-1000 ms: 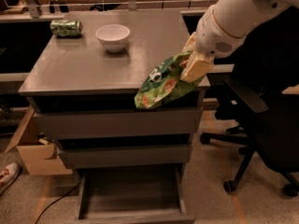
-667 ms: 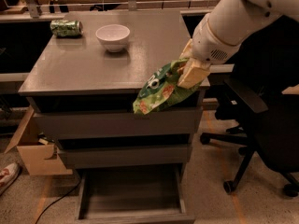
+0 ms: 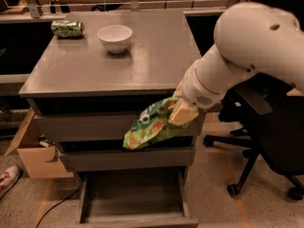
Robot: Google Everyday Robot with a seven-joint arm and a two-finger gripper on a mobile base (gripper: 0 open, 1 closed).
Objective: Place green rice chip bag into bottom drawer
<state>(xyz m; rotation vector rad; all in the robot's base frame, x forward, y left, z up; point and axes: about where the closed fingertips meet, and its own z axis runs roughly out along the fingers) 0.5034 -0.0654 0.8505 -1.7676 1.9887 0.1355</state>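
Observation:
My gripper point(image 3: 182, 113) is shut on the green rice chip bag point(image 3: 151, 125), a crumpled bright-green foil bag with a round dark logo. The bag hangs in the air in front of the two upper grey drawers, below the edge of the cabinet top. The bottom drawer point(image 3: 135, 220) is pulled open below it, a shallow grey tray with nothing in it. The bag is above the drawer's right half. My white arm point(image 3: 247, 51) reaches in from the upper right.
A white bowl point(image 3: 114, 37) and a green soda can point(image 3: 67, 28) lying on its side sit on the grey cabinet top point(image 3: 95, 65). A black office chair point(image 3: 266, 141) stands at the right. A cardboard box point(image 3: 33, 151) and a shoe point(image 3: 7, 179) lie at the left.
My gripper has carried the bag down from the level of the cabinet top's front edge to in front of the upper drawers. The view has not moved.

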